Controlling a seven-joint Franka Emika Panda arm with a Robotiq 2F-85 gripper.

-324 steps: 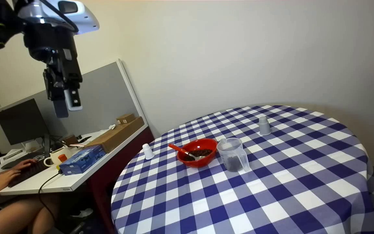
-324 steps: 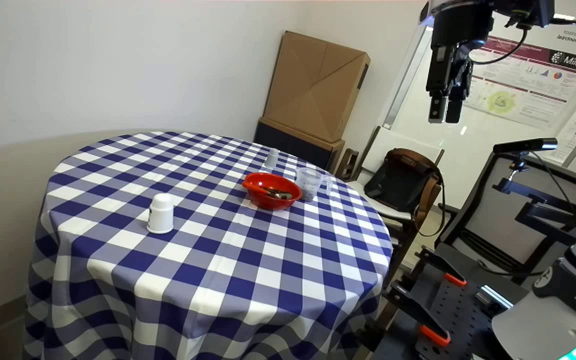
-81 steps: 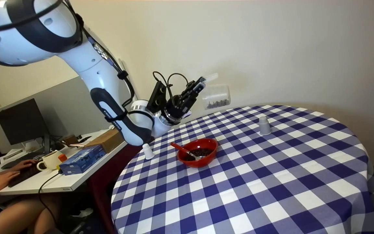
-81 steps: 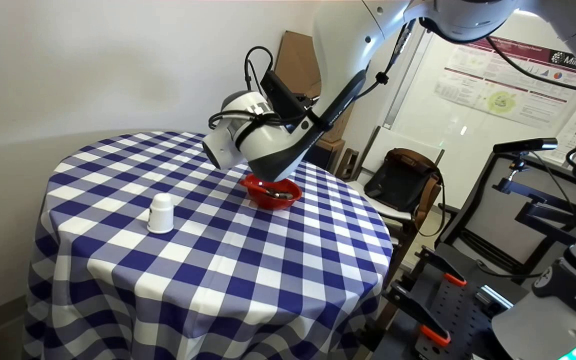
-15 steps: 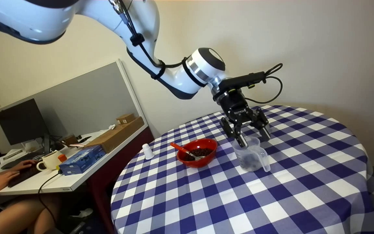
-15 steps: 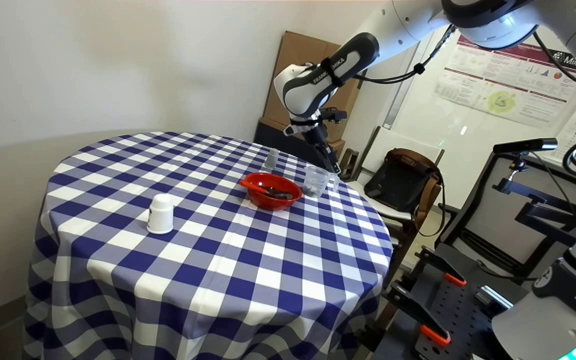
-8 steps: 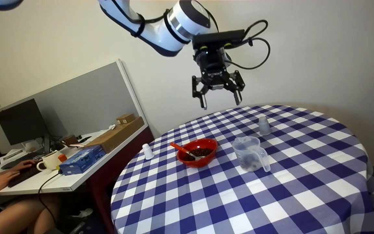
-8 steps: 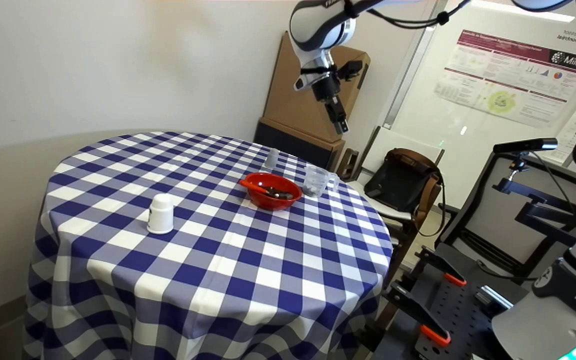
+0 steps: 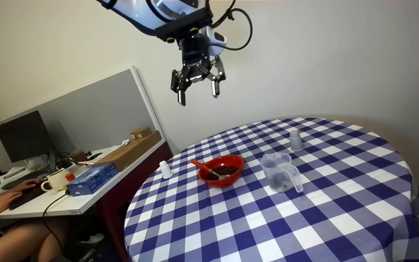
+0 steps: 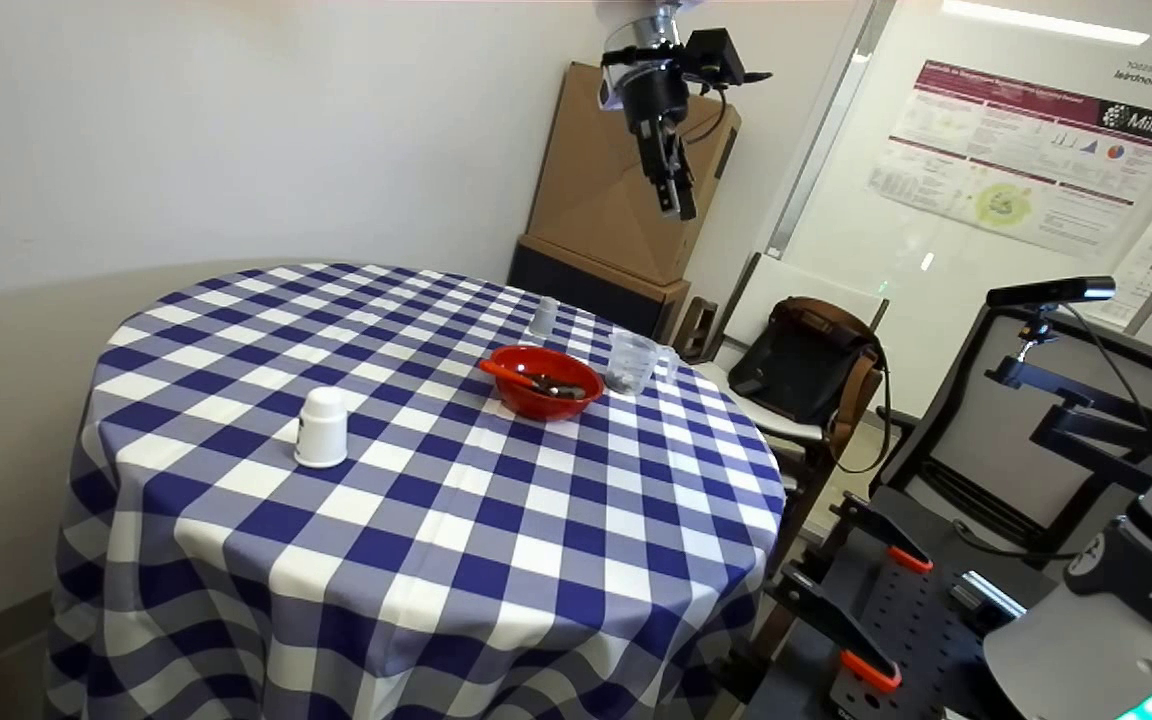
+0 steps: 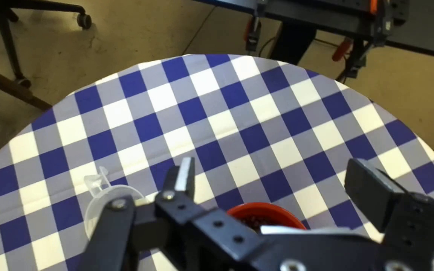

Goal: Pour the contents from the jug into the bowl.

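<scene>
The gripper (image 9: 199, 99) has risen, spread wide and holding nothing, while the jug (image 9: 277, 170), right of the bowl (image 9: 227, 161), has dark contents (image 9: 281, 182), so pouring looks unfinished.

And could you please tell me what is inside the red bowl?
The red bowl holds small dark pieces and the metal end of a red-handled utensil. The bowl's bottom beneath them is covered and cannot be seen.
</scene>
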